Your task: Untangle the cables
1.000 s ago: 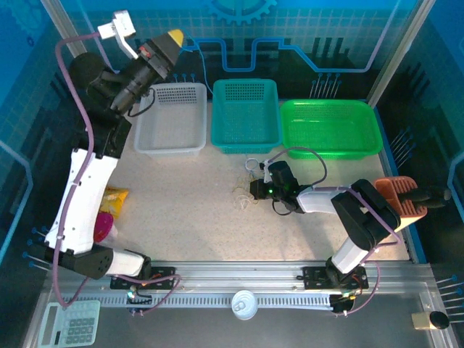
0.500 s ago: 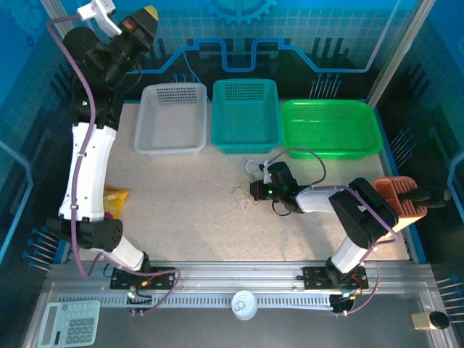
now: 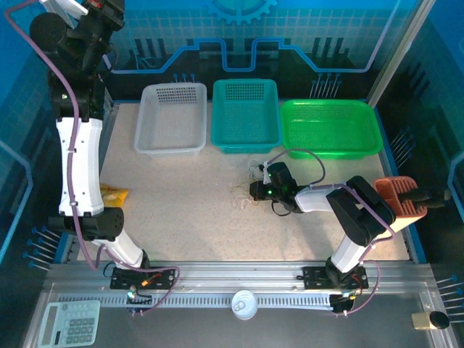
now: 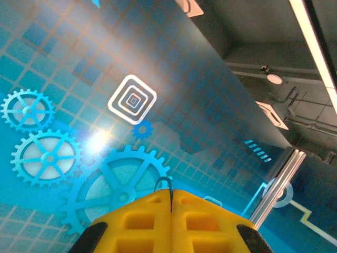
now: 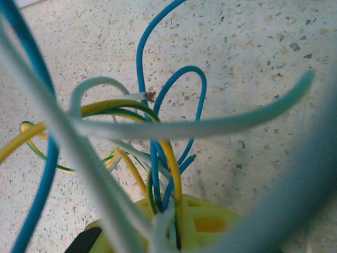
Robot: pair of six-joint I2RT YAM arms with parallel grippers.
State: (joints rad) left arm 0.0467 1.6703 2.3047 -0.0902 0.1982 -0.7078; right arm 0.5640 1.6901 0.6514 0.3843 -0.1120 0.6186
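On the worktop, just in front of the teal basket: the cables, a small loose tangle of blue, yellow, white and green wires.
Right end effector: low at the tangle's right edge and closed on a bunch of strands. The wrist view shows several wires pinched together between the yellow fingers.
Left end effector: raised high at the far left, pressed shut on a thin wire, aimed at the back wall.
Step in hand: judged to be anchoring the bundle before strands are pulled apart.
Handling advice: too many wires sit in one pinch, so a pull would likely drag the whole knot. Better to bring the left arm down to hold the mass, then draw out a single wire, such as the blue loop, slowly along its own run.
Risk: loops tightening if pulled crosswise.
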